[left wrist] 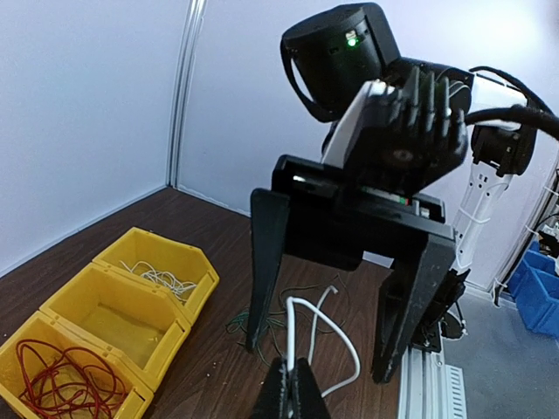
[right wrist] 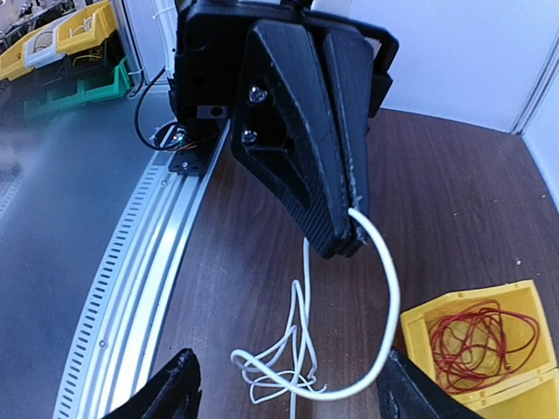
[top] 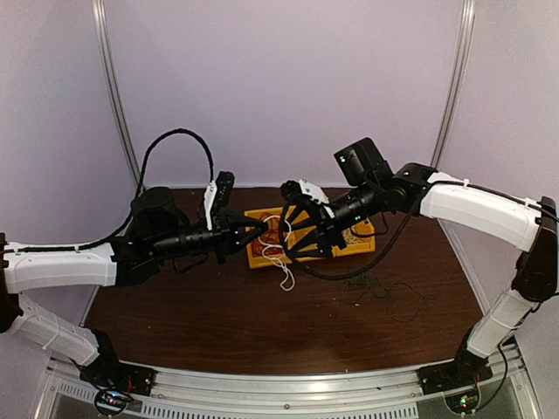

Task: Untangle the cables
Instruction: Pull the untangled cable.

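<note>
Reaching in from the left, the left gripper (top: 262, 230) is closed tight, its two fingers pressed together on a white cable (top: 284, 272) above the left end of the yellow bin (top: 362, 240).

The right wrist view faces this gripper (right wrist: 345, 243) head on. The white cable (right wrist: 389, 297) leaves the pinched tips, curves down in one broad arc and ends in a loose bunch of loops hanging above the table (top: 218, 314), just near of the bin.

From the left wrist, the same cable (left wrist: 336, 336) rises out of the shut fingers (left wrist: 293, 393) as a narrow hoop.

To its right, the right gripper (top: 293, 231) points toward the left one with its fingers spread wide and holding nothing. In the left wrist view they (left wrist: 319, 358) stand either side of the hoop without touching it. In its own camera the tips (right wrist: 288, 353) flank the loops below.

The bin (left wrist: 131, 301) has three compartments. Red cables (left wrist: 65, 380) lie coiled in the left one, the middle one shows bare yellow, and a few white cables (left wrist: 166, 279) lie in the right one.

Farthest right, thin dark cables (top: 389, 288) sprawl on the table, near of the bin's right end.
</note>
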{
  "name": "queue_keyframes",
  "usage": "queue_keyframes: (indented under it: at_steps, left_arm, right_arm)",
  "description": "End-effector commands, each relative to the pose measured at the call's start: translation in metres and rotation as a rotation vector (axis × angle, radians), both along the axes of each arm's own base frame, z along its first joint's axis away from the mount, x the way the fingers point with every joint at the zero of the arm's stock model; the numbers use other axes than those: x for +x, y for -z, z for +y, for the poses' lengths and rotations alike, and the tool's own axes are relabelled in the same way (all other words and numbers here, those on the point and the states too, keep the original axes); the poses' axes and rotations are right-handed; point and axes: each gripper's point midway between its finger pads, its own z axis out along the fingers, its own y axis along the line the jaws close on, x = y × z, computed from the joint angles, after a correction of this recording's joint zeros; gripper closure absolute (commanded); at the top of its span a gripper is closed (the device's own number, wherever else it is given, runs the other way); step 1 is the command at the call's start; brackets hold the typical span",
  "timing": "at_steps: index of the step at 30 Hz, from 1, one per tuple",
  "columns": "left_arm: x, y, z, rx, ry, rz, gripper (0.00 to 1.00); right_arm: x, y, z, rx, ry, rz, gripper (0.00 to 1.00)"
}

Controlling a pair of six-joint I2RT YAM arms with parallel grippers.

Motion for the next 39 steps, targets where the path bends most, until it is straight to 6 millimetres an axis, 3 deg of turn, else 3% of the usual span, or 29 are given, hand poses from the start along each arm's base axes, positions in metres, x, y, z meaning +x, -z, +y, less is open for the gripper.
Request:
queue_keyframes:
  at_steps: [1,10,32,36,39]
  left_arm:
    - [0.000,-0.023,-0.002,-0.054,-0.006,-0.045,1.00]
    - [0.002,-0.019,0.005,-0.052,-0.047,-0.042,1.00]
    - [0.011,-0.021,0.013,-0.085,-0.139,-0.028,1.00]
    - [0.018,-0.021,0.020,-0.085,-0.200,-0.029,1.00]
    - [0.027,-0.018,0.028,-0.048,-0.270,-0.031,1.00]
  right_arm:
    - [-0.017,-0.004,0.011,0.007,-0.085,0.111,0.31]
    - [-0.048,-0.028,0.013,0.115,-0.248,0.251,0.37]
    - [-0.055,-0.038,0.029,0.187,-0.317,0.440,0.32]
    - [-0.073,-0.035,0.029,0.181,-0.400,0.509,0.36]
    - [-0.093,-0.031,0.027,0.165,-0.458,0.544,0.45]
